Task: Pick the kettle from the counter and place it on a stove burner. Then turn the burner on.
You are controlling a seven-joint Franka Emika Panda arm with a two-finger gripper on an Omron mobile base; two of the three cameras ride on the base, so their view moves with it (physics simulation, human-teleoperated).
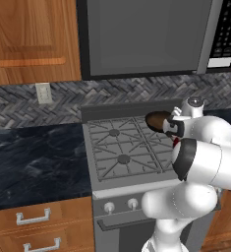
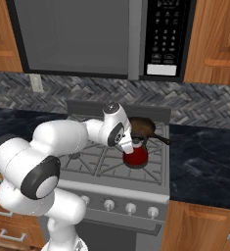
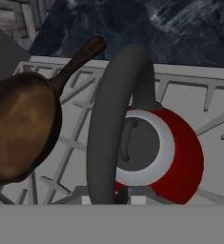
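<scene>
In the left base view the arm is folding forward over the stove (image 1: pixel 118 147), its white body hiding most of the right side; only a sliver of the red kettle (image 1: pixel 176 142) is peeking out at about 3 o'clock from the front-left burner, just below the brown skillet (image 1: pixel 158 119). In the right base view the kettle (image 2: pixel 135 156) is sitting on the grate over the front-right stove burner (image 2: pixel 134 164), at 6 o'clock from the skillet (image 2: pixel 140 127), so the carry off the dark surface (image 2: pixel 204 157) looks done; the knobs (image 2: pixel 130 208) along the stove front are untouched by the arm, so turning the burner on is what remains. The wrist is bending down with the gripper (image 2: pixel 131 145) directly over the kettle's top. In the hand view the camera is looking straight down on the silvery lid and the dark arched handle (image 3: pixel 111 138), which is running from 12 to 6 o'clock; the gripper's fingertips are barely showing at 6 o'clock, so I cannot tell whether they are clamping the handle or just parting from it.
</scene>
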